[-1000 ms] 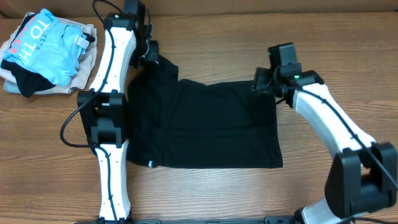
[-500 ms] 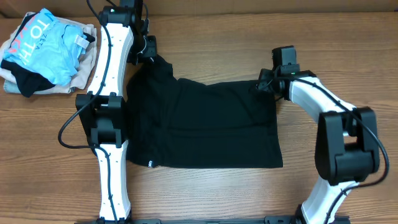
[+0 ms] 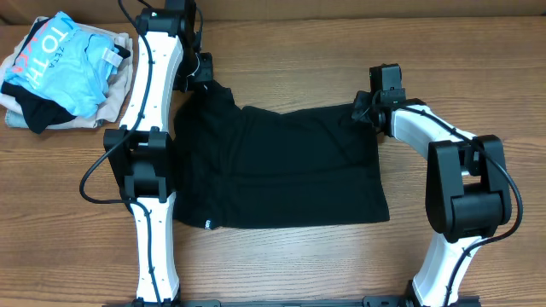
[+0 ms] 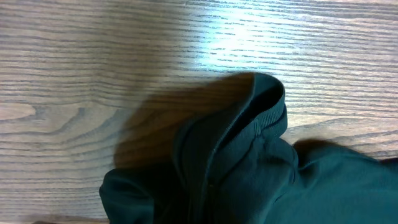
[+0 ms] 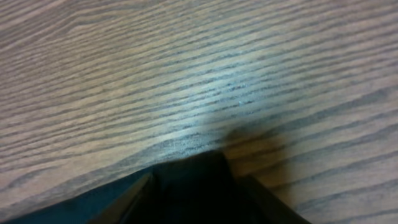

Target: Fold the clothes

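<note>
The black shirt [image 3: 281, 170] lies spread on the wooden table, with a small white logo mark [image 3: 206, 226] near its front left edge. My left gripper [image 3: 203, 77] is at the shirt's far left corner. The left wrist view shows a ribbed fold of the shirt [image 4: 249, 143] bunched and raised at the jaws. My right gripper [image 3: 364, 111] is at the far right corner. The right wrist view shows a peaked corner of the shirt [image 5: 193, 186] between the open jaws. The fingers themselves are hidden by fabric in the left wrist view.
A pile of other clothes sits at the far left: a light blue garment [image 3: 60, 60] with lettering lies on a beige garment [image 3: 115, 81]. Bare wooden table [image 3: 290, 264] lies in front of the shirt and to its right.
The right arm has folded in, its gripper staying at the shirt's far right corner and shifting slightly back. The left gripper has nudged the far left corner a little to the left.
</note>
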Robot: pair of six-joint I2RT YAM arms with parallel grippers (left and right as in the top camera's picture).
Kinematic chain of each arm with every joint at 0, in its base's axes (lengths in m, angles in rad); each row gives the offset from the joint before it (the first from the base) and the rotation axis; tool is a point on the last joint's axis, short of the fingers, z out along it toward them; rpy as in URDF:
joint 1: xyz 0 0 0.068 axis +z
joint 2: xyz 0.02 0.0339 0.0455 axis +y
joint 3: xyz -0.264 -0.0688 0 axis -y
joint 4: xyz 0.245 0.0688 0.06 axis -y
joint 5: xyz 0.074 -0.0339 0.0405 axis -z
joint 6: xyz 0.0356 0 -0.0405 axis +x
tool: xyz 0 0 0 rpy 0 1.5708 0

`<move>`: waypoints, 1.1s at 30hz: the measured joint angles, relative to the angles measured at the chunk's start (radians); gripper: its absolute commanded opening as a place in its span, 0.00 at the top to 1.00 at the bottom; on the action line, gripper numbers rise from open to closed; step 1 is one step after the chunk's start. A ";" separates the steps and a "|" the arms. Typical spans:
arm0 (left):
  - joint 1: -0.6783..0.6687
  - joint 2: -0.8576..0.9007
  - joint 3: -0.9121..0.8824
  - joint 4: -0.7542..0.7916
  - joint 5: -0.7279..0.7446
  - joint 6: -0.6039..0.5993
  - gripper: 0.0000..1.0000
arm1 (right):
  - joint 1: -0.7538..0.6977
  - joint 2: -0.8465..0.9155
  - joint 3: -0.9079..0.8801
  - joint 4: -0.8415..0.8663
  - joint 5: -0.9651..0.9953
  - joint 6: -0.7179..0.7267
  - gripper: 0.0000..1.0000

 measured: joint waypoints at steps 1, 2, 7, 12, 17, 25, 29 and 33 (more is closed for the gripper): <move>0.000 0.000 0.000 -0.003 0.000 -0.001 0.96 | 0.000 0.002 0.000 0.010 0.001 0.000 0.76; 0.000 0.000 0.000 -0.003 0.000 -0.001 0.96 | 0.000 0.004 0.000 0.015 0.000 -0.008 0.83; 0.000 0.000 0.000 -0.018 -0.003 -0.004 0.96 | 0.000 0.013 0.002 0.027 0.000 -0.003 0.96; 0.007 0.000 0.003 -0.028 -0.004 -0.004 0.96 | 0.000 0.016 0.040 -0.057 0.000 -0.003 0.96; 0.018 0.006 0.078 -0.108 -0.004 -0.005 0.96 | 0.000 0.024 0.146 -0.270 -0.002 -0.006 0.96; 0.026 0.006 0.239 -0.266 -0.033 -0.007 0.96 | 0.000 0.025 0.414 -0.665 -0.072 -0.075 0.96; 0.026 0.006 0.241 -0.268 -0.010 -0.007 0.96 | 0.000 0.021 0.452 -0.790 -0.117 -0.092 0.96; 0.025 0.006 0.241 -0.268 0.029 -0.007 0.96 | 0.000 -0.001 0.452 -0.871 -0.152 -0.101 0.96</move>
